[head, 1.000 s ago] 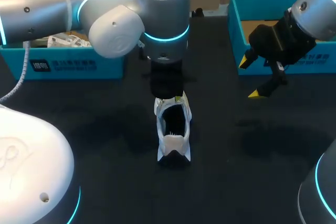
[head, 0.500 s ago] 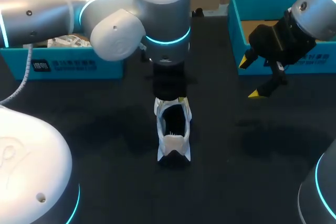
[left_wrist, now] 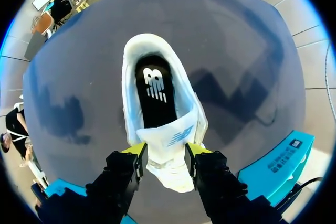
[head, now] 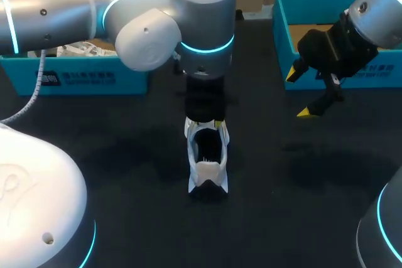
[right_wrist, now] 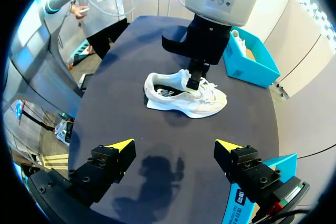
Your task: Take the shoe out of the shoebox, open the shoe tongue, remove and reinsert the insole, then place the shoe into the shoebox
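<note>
White shoe [head: 206,155] stands mid-table [head: 125,161], black insole [left_wrist: 155,95] showing; left gripper [left_wrist: 165,153] pinches its tongue [left_wrist: 169,137] from both sides; right gripper [head: 298,93] hangs spread wide near the shoebox [head: 281,36].

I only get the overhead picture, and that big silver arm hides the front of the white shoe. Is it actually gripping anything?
Observer: Yes. Its wrist camera shows the left gripper pinching the tongue of the shoe from both sides.
Operator: What's the dark bit inside?
Observer: A black insole, lying flat in the shoe.
Operator: Is the shoe tipped over?
Observer: No. Seen from the right gripper, which is open, it stands upright, sole on the table.
</note>
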Tool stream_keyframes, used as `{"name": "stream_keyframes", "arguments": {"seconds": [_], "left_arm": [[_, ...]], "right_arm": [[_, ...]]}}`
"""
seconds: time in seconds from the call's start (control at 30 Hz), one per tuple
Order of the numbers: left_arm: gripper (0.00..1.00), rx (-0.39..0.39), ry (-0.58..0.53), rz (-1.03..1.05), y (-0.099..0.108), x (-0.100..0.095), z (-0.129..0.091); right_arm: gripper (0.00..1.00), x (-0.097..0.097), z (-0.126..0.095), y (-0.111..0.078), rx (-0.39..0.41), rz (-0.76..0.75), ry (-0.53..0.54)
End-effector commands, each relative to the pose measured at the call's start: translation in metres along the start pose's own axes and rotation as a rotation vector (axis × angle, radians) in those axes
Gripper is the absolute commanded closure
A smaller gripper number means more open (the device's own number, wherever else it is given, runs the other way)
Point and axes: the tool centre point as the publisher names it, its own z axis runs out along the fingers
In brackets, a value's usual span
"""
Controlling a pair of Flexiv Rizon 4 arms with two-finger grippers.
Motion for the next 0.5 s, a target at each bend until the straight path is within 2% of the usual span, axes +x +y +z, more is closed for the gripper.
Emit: {"name": "stream_keyframes", "arguments": {"seconds": [0.03, 0.2, 0.5], "left_arm": [[0.53, 0.007, 0.004, 0.011, -0.006, -0.001, 0.005], [0.53, 0.015, 0.007, 0.024, -0.010, -0.001, 0.005], [0.51, -0.047, -0.010, -0.055, 0.008, 0.006, -0.005]], "right_arm": [[0.00, 0.000, 0.001, 0.000, 0.002, 0.001, 0.000], [0.00, 0.000, 0.001, 0.000, 0.002, 0.001, 0.000], [0.00, 0.000, 0.001, 0.000, 0.002, 0.001, 0.000]]}}
